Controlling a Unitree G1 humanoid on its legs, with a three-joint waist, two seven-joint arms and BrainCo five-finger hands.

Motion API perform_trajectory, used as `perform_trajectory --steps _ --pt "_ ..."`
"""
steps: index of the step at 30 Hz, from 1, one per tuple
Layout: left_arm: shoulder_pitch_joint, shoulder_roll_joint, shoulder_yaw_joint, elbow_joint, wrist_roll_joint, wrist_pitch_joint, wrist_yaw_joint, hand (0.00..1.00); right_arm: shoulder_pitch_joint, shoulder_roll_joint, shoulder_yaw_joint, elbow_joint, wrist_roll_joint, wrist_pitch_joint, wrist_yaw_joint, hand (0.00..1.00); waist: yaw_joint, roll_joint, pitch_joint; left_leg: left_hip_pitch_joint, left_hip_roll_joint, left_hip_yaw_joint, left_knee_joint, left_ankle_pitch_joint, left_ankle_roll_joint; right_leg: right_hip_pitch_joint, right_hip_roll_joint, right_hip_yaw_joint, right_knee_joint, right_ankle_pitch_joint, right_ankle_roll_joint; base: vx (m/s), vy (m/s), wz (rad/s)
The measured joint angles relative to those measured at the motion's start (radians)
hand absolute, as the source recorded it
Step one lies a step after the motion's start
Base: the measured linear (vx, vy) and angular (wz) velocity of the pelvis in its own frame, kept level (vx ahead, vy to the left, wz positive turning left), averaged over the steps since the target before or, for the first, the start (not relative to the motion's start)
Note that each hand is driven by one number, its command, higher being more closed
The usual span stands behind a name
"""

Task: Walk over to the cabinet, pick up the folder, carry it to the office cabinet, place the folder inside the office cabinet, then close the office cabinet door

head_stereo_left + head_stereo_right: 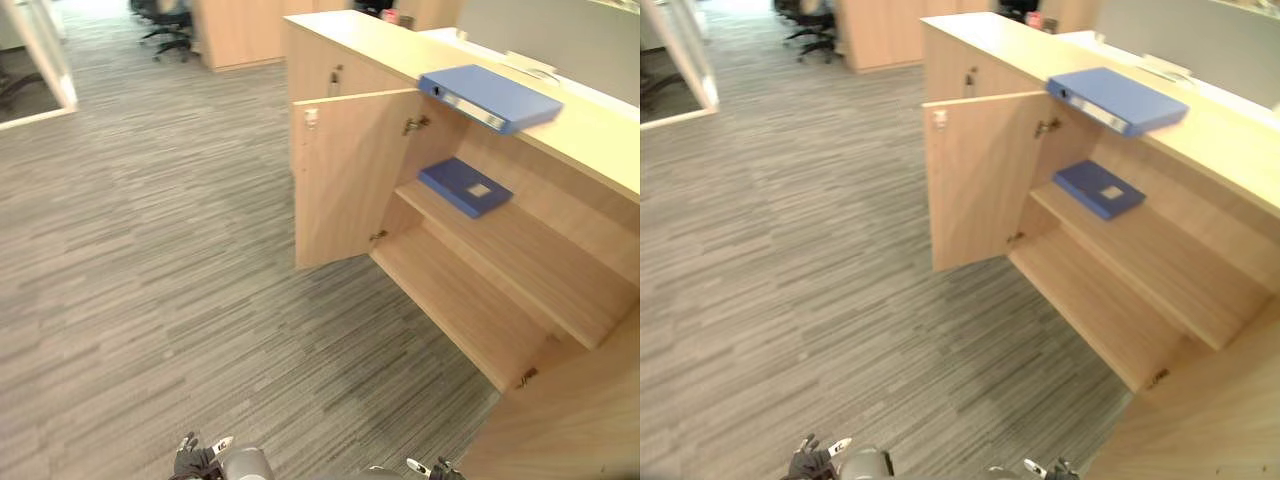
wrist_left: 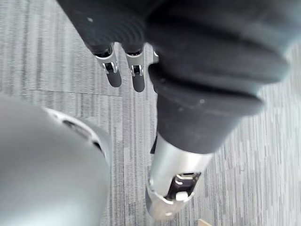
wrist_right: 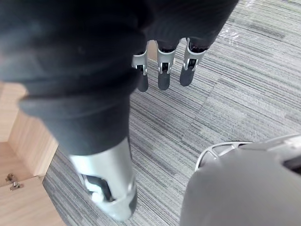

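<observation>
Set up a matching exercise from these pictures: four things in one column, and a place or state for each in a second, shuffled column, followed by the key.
Things:
1. thick blue folder
2. thin blue folder
3. cabinet door
4. left robot hand

Places or states:
A. swung open
B. lying on the cabinet top
C. above the carpet, fingers straight, holding nothing
D. lying on the shelf inside the cabinet

Pairs: 1-B, 2-D, 3-A, 4-C

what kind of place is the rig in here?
Likely an open-plan office: grey striped carpet, black swivel chairs, and a low light-wood cabinet with its door open and a blue ring-binder folder on top.
</observation>
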Motion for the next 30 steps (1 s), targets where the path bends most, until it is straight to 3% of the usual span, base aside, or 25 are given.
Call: perform_trajectory --steps 1,3,4,5,6,7,8,10,12,14,15,16,18,20,23,24,25,26,28,30 --pt "0.002 0.001 -0.002 0.000 0.000 -0.003 0.005 0.00 -0.005 0.000 0.004 -0.002 0.002 -0.001 -0.001 0.00 0.003 0.001 0.000 -0.016 -0.011 -0.025 -0.045 -0.005 0.000 0.011 -0.004 0.027 -0.007 0.002 0.003 0.32 0.208 -1.51" --pt "0.009 0.006 -0.014 0.001 -0.004 -0.009 0.018 0.00 -0.032 -0.002 0.048 -0.004 0.021 -0.010 -0.004 0.00 0.014 -0.001 0.003 -0.048 -0.072 -0.177 -0.269 0.004 -0.014 0.027 -0.024 0.126 -0.020 0.005 0.024 0.28 0.298 -1.57" --pt "0.013 0.006 -0.028 0.007 -0.014 -0.012 0.023 0.00 -0.040 -0.001 0.082 -0.004 0.028 -0.024 -0.003 0.00 0.032 0.000 -0.001 -0.033 -0.125 -0.344 -0.477 0.035 -0.048 0.028 -0.046 0.185 -0.030 -0.011 0.080 0.34 0.435 -1.52" --pt "0.020 0.005 -0.043 0.012 -0.018 -0.012 0.027 0.00 -0.040 -0.003 0.097 -0.005 0.032 -0.028 -0.002 0.00 0.035 0.015 -0.005 -0.025 -0.138 -0.429 -0.560 0.088 -0.058 0.030 -0.048 0.217 -0.024 -0.019 0.101 0.36 0.462 -1.40" --pt "0.027 0.005 -0.054 0.019 -0.019 -0.014 0.028 0.00 -0.042 -0.003 0.098 -0.008 0.035 -0.029 -0.002 0.00 0.035 0.026 -0.012 -0.023 -0.144 -0.443 -0.565 0.170 -0.076 0.032 -0.051 0.239 -0.019 -0.027 0.119 0.30 0.358 -0.86" --pt "0.028 0.022 -0.064 0.033 -0.027 -0.014 0.032 0.00 -0.040 0.010 0.109 -0.002 0.029 -0.029 -0.002 0.00 0.031 0.003 -0.013 -0.010 -0.168 -0.410 -0.541 0.201 -0.093 0.044 -0.088 0.274 -0.011 -0.032 0.154 0.33 0.347 -0.70" --pt "0.027 0.037 -0.066 0.044 -0.039 -0.017 0.035 0.00 -0.036 0.025 0.105 -0.001 0.027 -0.029 0.002 0.00 0.022 -0.026 -0.019 0.010 -0.194 -0.370 -0.544 0.184 -0.064 0.043 -0.142 0.277 -0.005 -0.006 0.195 0.38 0.417 -0.73" --pt "0.027 0.045 -0.071 0.063 -0.042 -0.018 0.035 0.00 -0.033 0.027 0.092 -0.001 0.027 -0.029 0.004 0.00 0.028 -0.030 -0.023 0.033 -0.213 -0.308 -0.534 0.155 -0.023 0.026 -0.193 0.285 0.028 0.021 0.232 0.35 0.448 -0.72" --pt "0.036 0.046 -0.080 0.104 -0.041 -0.016 0.032 0.00 -0.033 0.023 0.042 0.007 0.025 -0.024 0.008 0.00 0.034 -0.021 -0.018 0.114 -0.238 -0.202 -0.555 0.123 0.028 -0.016 -0.275 0.279 0.150 0.053 0.223 0.24 0.444 -1.19" --pt "0.058 0.045 -0.084 0.119 -0.040 -0.014 0.029 0.00 -0.032 0.022 0.010 0.000 0.026 -0.024 0.019 0.00 0.022 -0.001 -0.019 0.180 -0.253 -0.120 -0.607 0.112 0.058 -0.067 -0.355 0.218 0.273 0.091 0.162 0.11 0.316 -1.15" --pt "0.060 0.049 -0.088 0.130 -0.038 -0.009 0.023 0.00 -0.032 0.022 -0.002 -0.006 0.025 -0.025 0.025 0.00 0.016 0.004 -0.021 0.215 -0.258 -0.079 -0.646 0.114 0.076 -0.107 -0.406 0.146 0.355 0.115 0.104 0.06 0.278 -0.95" --pt "0.061 0.061 -0.091 0.130 -0.036 -0.008 0.017 0.00 -0.032 0.017 -0.002 -0.006 0.024 -0.029 0.026 0.00 0.011 0.004 -0.023 0.256 -0.258 -0.051 -0.686 0.117 0.087 -0.140 -0.435 0.081 0.420 0.121 0.087 0.04 0.267 -0.95" --pt "0.059 0.074 -0.111 0.129 -0.031 -0.008 0.013 0.00 -0.032 0.011 0.000 -0.006 0.022 -0.030 0.028 0.00 0.001 0.005 -0.024 0.299 -0.253 -0.033 -0.745 0.131 0.091 -0.159 -0.418 0.045 0.445 0.106 0.112 0.01 0.134 -0.57" --pt "0.046 0.077 -0.143 0.124 -0.011 -0.009 0.009 0.00 -0.033 -0.004 0.012 -0.006 0.008 -0.035 0.028 0.00 -0.013 0.005 -0.029 0.321 -0.248 -0.016 -0.809 0.141 0.098 -0.225 -0.360 0.024 0.427 0.080 0.139 0.03 0.032 -0.32" --pt "0.008 0.068 -0.166 0.125 -0.007 -0.006 0.010 0.00 -0.020 -0.033 0.040 0.022 -0.008 -0.029 0.026 0.00 -0.033 0.015 -0.018 0.350 -0.204 -0.017 -0.842 0.133 0.085 -0.316 -0.245 -0.016 0.330 0.047 0.141 0.11 -0.077 -0.12" --pt "0.006 0.070 -0.167 0.125 -0.006 -0.006 0.010 0.00 -0.011 -0.030 0.044 0.018 -0.010 -0.028 0.026 0.00 -0.037 0.013 -0.017 0.364 -0.197 -0.014 -0.849 0.130 0.073 -0.319 -0.228 -0.019 0.285 0.054 0.130 0.15 -0.149 0.03" --pt "0.001 0.076 -0.167 0.124 0.003 -0.006 0.009 0.00 0.013 -0.021 0.044 0.018 -0.011 -0.024 0.026 0.00 -0.041 -0.004 -0.020 0.382 -0.199 -0.009 -0.843 0.112 0.049 -0.311 -0.215 -0.016 0.187 0.097 0.085 0.19 -0.186 0.07" --pt "-0.009 0.072 -0.161 0.124 0.005 -0.004 0.011 0.00 0.034 -0.013 0.036 0.022 -0.009 -0.022 0.023 0.00 -0.043 -0.012 -0.020 0.403 -0.190 -0.015 -0.826 0.084 0.029 -0.297 -0.213 -0.021 0.184 0.127 0.065 0.28 -0.232 0.08" --pt "-0.008 0.038 -0.161 0.108 0.005 -0.007 0.011 0.00 0.051 -0.020 0.023 0.018 -0.007 -0.022 0.026 0.00 -0.043 0.017 -0.036 0.417 -0.152 -0.014 -0.829 0.072 -0.003 -0.283 -0.173 -0.034 0.178 0.088 0.061 0.31 -0.206 -0.02" --pt "-0.015 0.007 -0.155 0.083 0.005 -0.010 0.010 0.00 0.052 -0.015 -0.015 0.020 -0.007 -0.019 0.027 0.00 -0.046 0.029 -0.038 0.447 -0.114 -0.010 -0.831 0.054 -0.035 -0.258 -0.126 -0.039 0.172 0.054 0.054 0.30 -0.174 -0.08"
